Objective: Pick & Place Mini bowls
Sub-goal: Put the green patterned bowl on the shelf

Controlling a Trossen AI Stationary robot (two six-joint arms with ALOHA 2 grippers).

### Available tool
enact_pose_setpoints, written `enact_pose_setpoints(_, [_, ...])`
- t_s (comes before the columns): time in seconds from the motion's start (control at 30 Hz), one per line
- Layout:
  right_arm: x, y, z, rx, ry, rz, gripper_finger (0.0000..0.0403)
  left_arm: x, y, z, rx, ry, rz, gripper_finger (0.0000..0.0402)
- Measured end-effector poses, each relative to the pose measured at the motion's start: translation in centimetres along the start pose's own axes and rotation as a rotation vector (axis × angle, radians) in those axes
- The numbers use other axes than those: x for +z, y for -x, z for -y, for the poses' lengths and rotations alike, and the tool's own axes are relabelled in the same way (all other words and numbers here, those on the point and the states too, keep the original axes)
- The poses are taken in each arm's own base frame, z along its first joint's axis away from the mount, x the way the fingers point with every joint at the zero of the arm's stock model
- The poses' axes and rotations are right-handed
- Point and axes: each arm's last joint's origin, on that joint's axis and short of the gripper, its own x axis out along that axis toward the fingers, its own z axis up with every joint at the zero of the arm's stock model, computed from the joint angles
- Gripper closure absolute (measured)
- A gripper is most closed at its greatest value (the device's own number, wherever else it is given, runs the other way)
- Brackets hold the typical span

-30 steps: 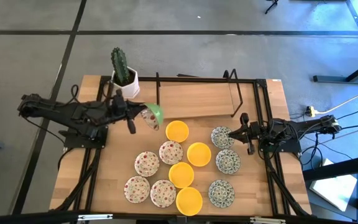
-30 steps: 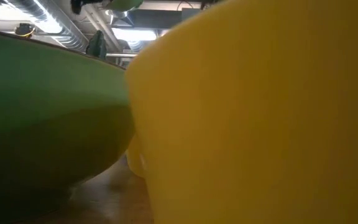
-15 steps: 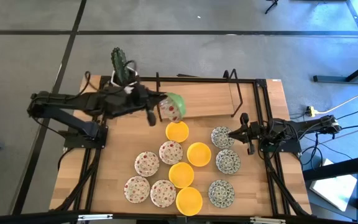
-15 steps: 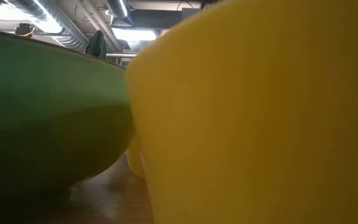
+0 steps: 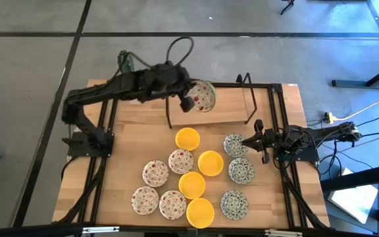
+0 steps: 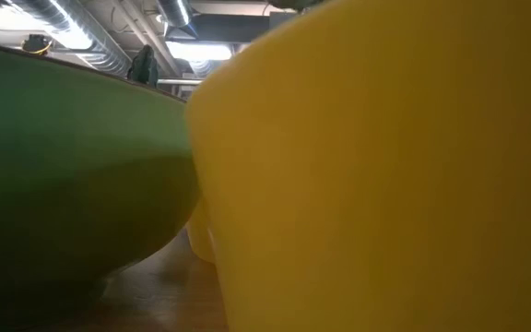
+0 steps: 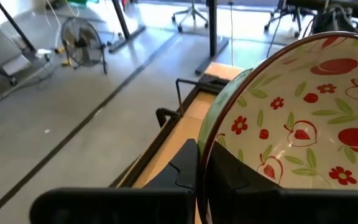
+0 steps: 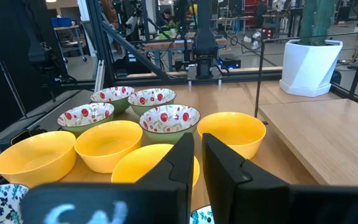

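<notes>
My left gripper (image 5: 189, 99) (image 7: 211, 171) is out over the far part of the table, shut on a mini bowl (image 5: 202, 96) that is white inside with red flowers and green outside. On the table stand several more mini bowls: yellow ones (image 5: 187, 138), red-flowered ones (image 5: 155, 173) and green-grey patterned ones (image 5: 241, 170), each resting on its base. My right gripper (image 5: 256, 139) (image 8: 197, 152) is shut and waits at the table's right, just beside a green-grey bowl (image 5: 233, 144). The low view is filled by a yellow bowl's wall (image 6: 385, 175) and a green one (image 6: 63, 175). My left gripper holds the red-flowered bowl by its rim (image 7: 205, 146), with one finger (image 7: 244, 180) inside the bowl and one finger (image 7: 182, 168) outside. The fingers come at it roughly level from the table's left. The bowl is lifted clear above the wooden shelf, tilted with its inside showing from above.
A raised wooden shelf (image 5: 222, 105) in a black metal frame (image 5: 249, 99) spans the table's far part, under the held bowl. A cactus (image 5: 122, 60) in a white pot (image 8: 308, 65) stands at the far left corner, partly hidden by my left arm. Black rails run along both sides.
My left gripper has carried the red-flowered bowl from the table's left-middle toward the right and the far edge, ending over the wooden shelf. The bowl has turned about: its green outside showed from above, and now its patterned inside does.
</notes>
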Motion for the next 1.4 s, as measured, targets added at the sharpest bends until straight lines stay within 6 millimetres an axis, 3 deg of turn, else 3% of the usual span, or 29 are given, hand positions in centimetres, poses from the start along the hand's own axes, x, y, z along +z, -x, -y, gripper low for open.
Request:
enact_pose_setpoints(0.17, [0.0,0.0,0.0,0.000,-0.015,0.000,0.0368,0.5,-2.8,-0.9,0.013,0.028,-0.043,0.0394])
enact_pose_setpoints(0.37, [0.1,0.0,0.0,0.001,-0.026,0.008,0.0368,-0.7,-6.8,-2.6,0.011,0.049,-0.148,0.0394])
enact_pose_setpoints(0.63, [0.7,0.0,-0.1,0.009,-0.052,0.066,0.0368,-5.4,-14.2,-6.7,0.078,0.124,-0.431,0.0394])
enact_pose_setpoints(0.9, [0.7,0.0,-0.1,0.009,-0.040,0.068,0.0368,-10.2,-19.3,-9.2,0.041,0.176,-0.657,0.0394])
enact_pose_setpoints(1.1, [0.8,0.0,-0.1,0.010,-0.034,0.083,0.0368,-12.4,-21.2,-9.6,0.054,0.207,-0.749,0.0394])
enact_pose_setpoints(1.4, [0.9,0.0,-0.1,0.019,-0.036,0.095,0.0368,-13.1,-20.7,-9.2,0.077,0.303,-0.844,0.0394])
